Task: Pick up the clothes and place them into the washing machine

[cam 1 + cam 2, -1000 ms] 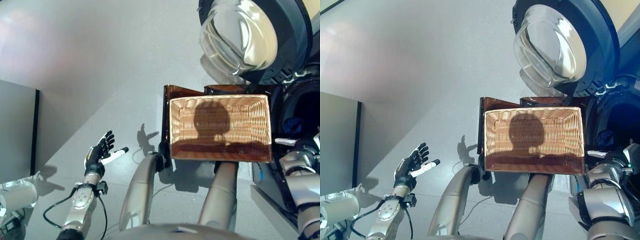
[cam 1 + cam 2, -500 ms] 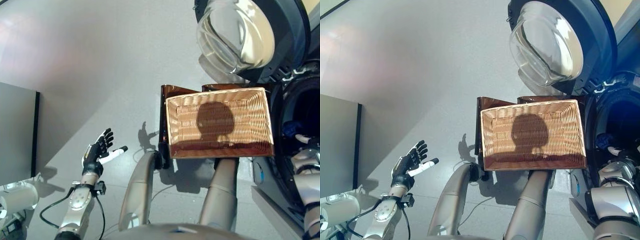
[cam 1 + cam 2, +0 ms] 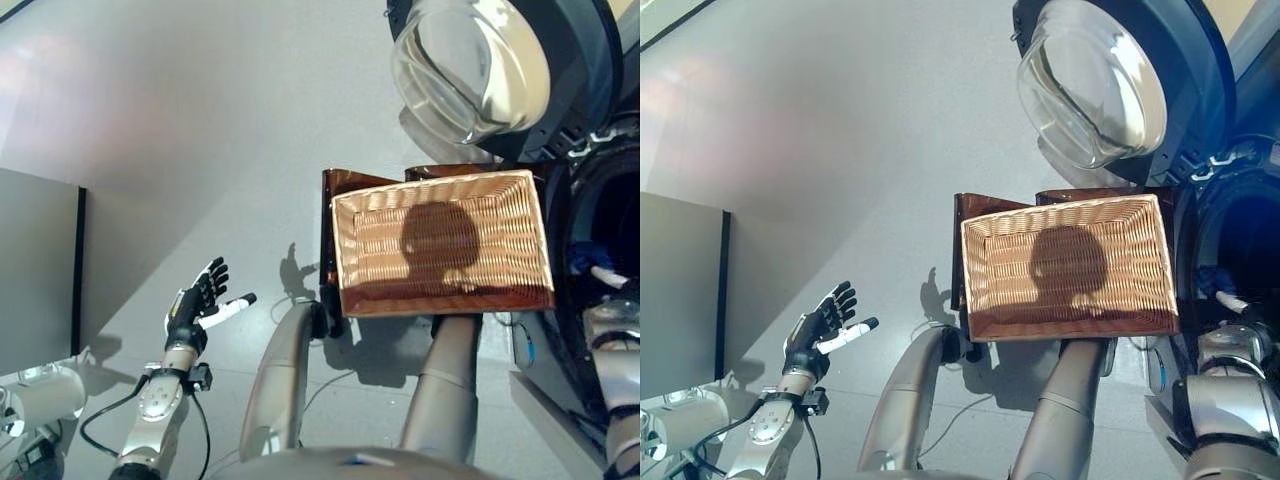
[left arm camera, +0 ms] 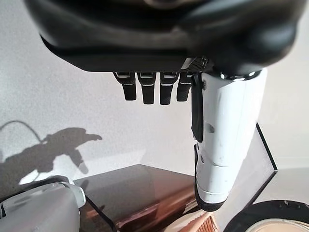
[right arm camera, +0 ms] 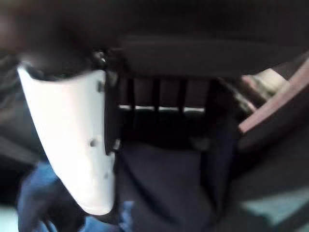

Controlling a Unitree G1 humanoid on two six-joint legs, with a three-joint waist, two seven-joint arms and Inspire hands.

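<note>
The wicker basket [image 3: 440, 255] rests on the dark brown box [image 3: 337, 186] beside the washing machine and holds no clothes. My right hand [image 3: 603, 274] reaches into the dark drum opening [image 3: 605, 215], with a blue cloth [image 3: 578, 258] just beside its white thumb. In the right wrist view the hand [image 5: 159, 96] has curled fingers above dark navy and blue cloth [image 5: 169, 183] inside the drum. My left hand [image 3: 198, 305] is open and empty, held over the grey floor far to the left; the left wrist view shows its thumb [image 4: 224, 140] and straight fingers.
The machine's round glass door [image 3: 470, 62] stands swung open above the basket. A grey panel [image 3: 35, 270] stands at the far left. Grey floor [image 3: 200, 130] lies between the panel and the box.
My right hand has moved further right, deeper into the drum opening. The picture has shifted slightly. The left hand has stayed about where it was, but the basket has turned slightly.
</note>
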